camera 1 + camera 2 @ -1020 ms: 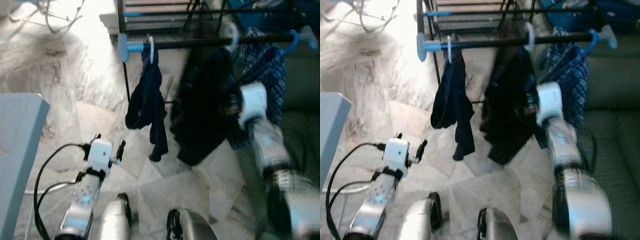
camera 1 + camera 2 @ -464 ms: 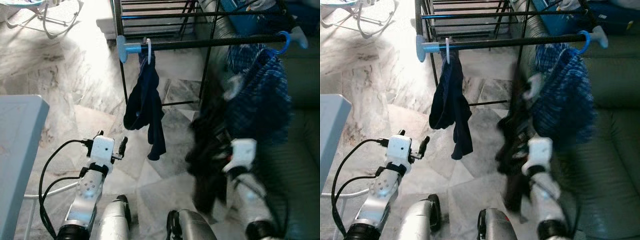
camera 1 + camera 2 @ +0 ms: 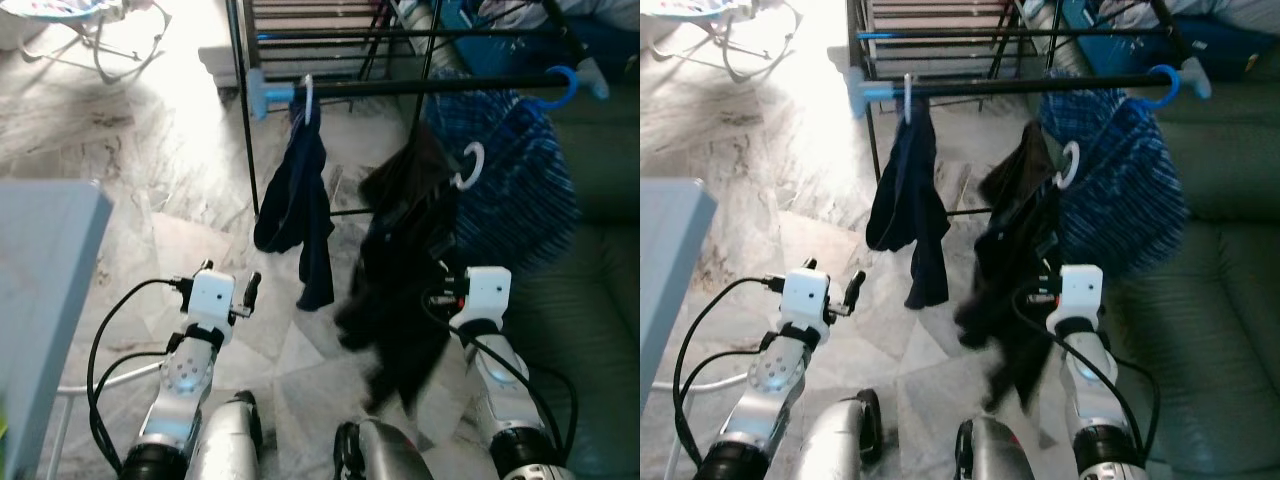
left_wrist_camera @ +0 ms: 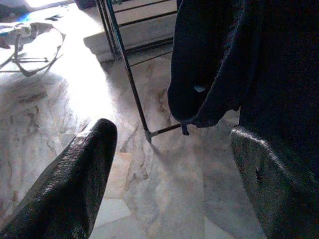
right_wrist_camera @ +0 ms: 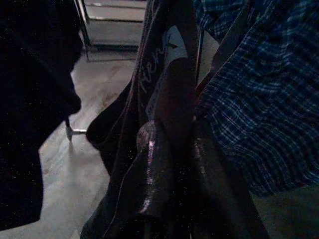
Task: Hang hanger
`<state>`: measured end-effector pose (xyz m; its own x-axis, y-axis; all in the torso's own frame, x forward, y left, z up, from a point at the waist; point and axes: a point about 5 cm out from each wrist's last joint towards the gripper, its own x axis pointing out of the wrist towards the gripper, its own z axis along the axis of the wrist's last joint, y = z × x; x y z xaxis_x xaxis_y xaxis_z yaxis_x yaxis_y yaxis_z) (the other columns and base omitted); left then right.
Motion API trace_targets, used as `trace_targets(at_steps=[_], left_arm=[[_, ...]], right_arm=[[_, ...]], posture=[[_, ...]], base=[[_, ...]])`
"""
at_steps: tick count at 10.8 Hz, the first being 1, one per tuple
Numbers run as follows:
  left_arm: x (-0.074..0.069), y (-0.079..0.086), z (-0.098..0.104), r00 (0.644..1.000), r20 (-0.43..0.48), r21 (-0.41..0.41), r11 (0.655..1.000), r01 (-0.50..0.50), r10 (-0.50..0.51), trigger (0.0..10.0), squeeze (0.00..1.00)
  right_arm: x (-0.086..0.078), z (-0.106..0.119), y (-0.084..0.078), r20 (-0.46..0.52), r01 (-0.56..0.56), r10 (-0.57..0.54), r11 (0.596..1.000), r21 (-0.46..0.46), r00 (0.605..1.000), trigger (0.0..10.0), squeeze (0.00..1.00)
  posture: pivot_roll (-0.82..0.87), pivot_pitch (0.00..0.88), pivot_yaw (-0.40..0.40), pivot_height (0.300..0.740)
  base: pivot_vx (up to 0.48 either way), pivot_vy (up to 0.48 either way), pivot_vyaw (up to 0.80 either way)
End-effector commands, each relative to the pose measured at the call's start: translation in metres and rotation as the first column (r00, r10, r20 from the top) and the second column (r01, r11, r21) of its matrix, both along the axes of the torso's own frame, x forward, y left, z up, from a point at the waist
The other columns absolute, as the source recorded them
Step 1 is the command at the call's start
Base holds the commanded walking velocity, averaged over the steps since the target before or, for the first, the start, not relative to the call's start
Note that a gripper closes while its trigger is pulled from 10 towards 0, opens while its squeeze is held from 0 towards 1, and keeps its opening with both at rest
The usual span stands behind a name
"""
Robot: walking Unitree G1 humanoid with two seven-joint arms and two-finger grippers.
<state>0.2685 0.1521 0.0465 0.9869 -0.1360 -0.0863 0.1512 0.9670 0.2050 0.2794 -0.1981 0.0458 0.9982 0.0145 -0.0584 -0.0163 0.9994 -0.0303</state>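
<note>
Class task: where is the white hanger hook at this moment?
In the left eye view the white hanger hook sits right of centre, below the black rail and off it, atop the black garment, against the blue plaid shirt.

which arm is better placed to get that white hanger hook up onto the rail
Right. The right gripper is shut on the black garment, whose white hanger hook sits just below the rail. The left gripper is open, low and off to the side.

We are seeing our right gripper (image 5: 172,164) pinching a dark garment (image 5: 167,99) with pale lettering between its 2 black fingers (image 5: 149,169). A blue plaid shirt (image 5: 264,99) is hanging just beside it, above the marble floor (image 5: 70,179).
</note>
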Motion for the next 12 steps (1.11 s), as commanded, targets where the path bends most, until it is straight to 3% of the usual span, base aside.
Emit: trace_targets(at_steps=[1,5,9,12], left_arm=[[-0.002,0.0,-0.005,1.0,-0.013,0.002,1.0,0.002,-0.002,10.0,0.0],[-0.002,0.0,-0.005,1.0,-0.011,0.008,1.0,0.006,-0.006,10.0,0.0],[0.001,-0.001,-0.005,1.0,-0.01,0.018,1.0,0.017,-0.016,10.0,0.0],[0.003,-0.001,-0.004,1.0,0.003,0.024,1.0,0.021,-0.021,10.0,0.0]], right_arm=[[0.004,0.011,0.001,0.048,0.002,-0.003,1.0,0.02,0.999,10.0,0.0],[0.006,0.011,0.005,0.027,0.015,-0.015,1.0,0.021,1.0,10.0,0.0],[0.01,0.008,0.005,0.0,0.058,-0.058,0.997,-0.052,0.998,10.0,0.0],[0.01,0.003,0.013,-0.039,0.045,-0.047,0.998,-0.033,0.998,10.0,0.0]], posture=[[0.05,0.106,-0.07,0.74],[0.04,0.109,-0.066,0.74],[0.05,0.104,-0.057,0.74],[0.05,0.098,-0.055,0.74]], base=[[-0.251,0.0,0.0],[-0.25,0.0,0.0],[-0.247,0.0,0.0],[0.0,-0.201,0.0]])
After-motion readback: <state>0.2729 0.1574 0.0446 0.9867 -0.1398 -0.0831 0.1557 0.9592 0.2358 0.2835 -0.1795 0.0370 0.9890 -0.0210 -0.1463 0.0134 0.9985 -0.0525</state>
